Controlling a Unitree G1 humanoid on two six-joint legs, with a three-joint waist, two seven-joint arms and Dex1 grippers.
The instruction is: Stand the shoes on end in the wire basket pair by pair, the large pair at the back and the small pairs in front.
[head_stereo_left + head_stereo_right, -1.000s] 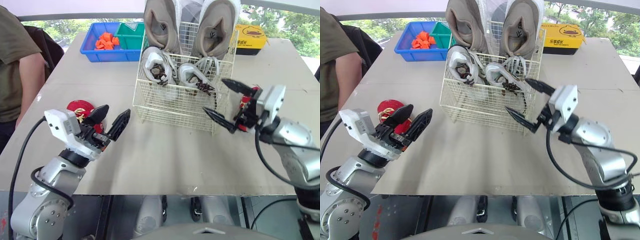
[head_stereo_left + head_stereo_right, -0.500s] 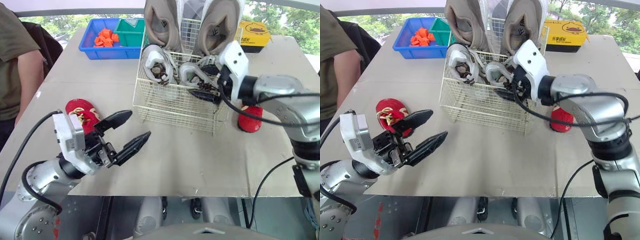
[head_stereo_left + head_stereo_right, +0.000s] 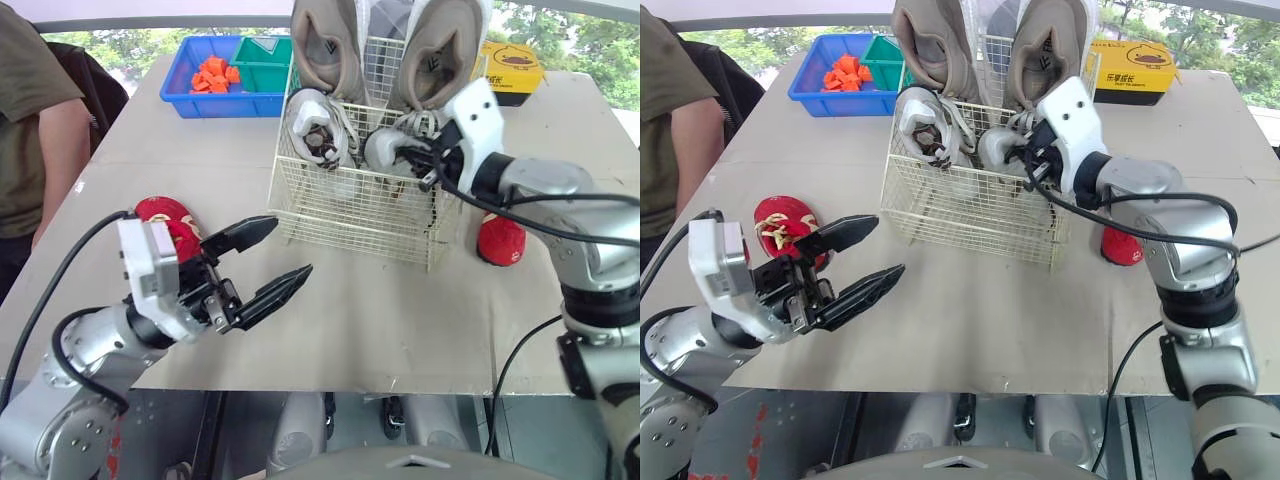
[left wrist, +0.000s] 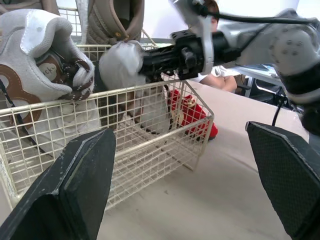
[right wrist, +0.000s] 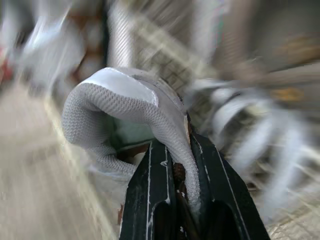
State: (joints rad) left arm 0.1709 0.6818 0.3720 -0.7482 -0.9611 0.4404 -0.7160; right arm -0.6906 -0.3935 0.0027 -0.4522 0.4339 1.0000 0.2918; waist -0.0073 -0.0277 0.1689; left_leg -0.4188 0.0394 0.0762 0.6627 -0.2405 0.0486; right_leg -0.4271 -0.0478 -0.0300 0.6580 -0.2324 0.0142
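Observation:
The wire basket holds two large beige shoes standing at its back. Two small white shoes stand in front of them. My right gripper reaches over the basket's right side and is shut on the collar of the right white shoe; the right wrist view shows its fingers pinching that mesh edge. The left white shoe stands free. One red shoe lies on the table at the left, another right of the basket. My left gripper hovers open in front of the basket.
A blue bin with orange pieces and a green bin sit behind the basket at the left, a yellow box at the back right. A person stands at the table's left edge.
My right gripper swung from the table's right side into the basket and shut on the right white shoe, tipping it up. My left gripper moved right, still open.

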